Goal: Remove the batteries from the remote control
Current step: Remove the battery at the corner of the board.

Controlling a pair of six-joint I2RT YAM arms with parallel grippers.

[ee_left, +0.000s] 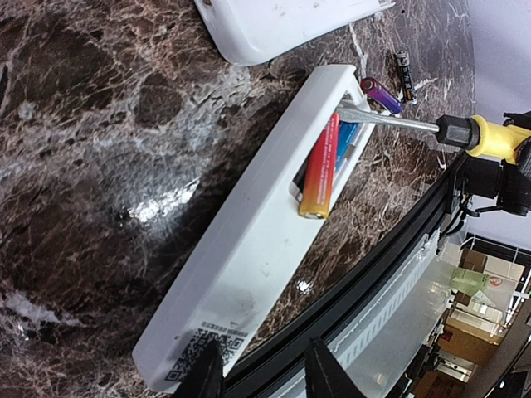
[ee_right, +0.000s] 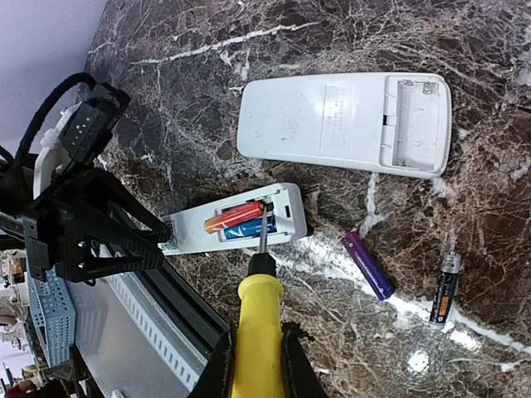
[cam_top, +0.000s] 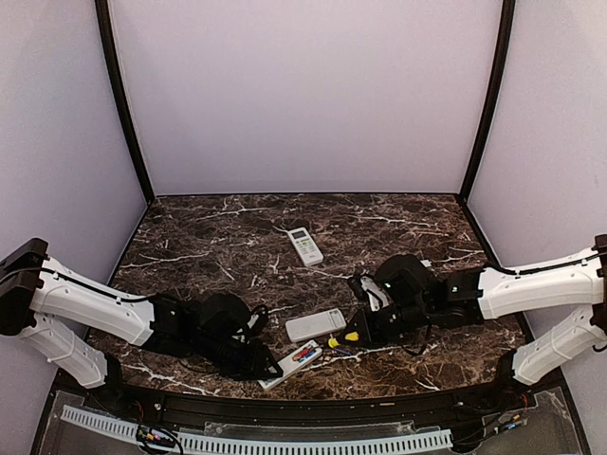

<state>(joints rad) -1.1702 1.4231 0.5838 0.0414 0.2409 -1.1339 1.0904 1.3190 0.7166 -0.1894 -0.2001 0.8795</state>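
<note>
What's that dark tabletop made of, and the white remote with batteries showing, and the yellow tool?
Tabletop: looks like polished brown marble, or a print of it; white veins, glossy glare. Remote: white moulded plastic, fairly matte, lightly scuffed. Screwdriver: yellow handle probably smooth plastic; its thin shaft is bare silvery metal.

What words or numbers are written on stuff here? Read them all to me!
Nothing here can be read for sure.
On the open remote, the sticker has a square code and small print: too blurred.
On the black battery, an orange label: too small.
On the far remote, screen and buttons: too small.
On the screwdriver: no writing shows.
</note>
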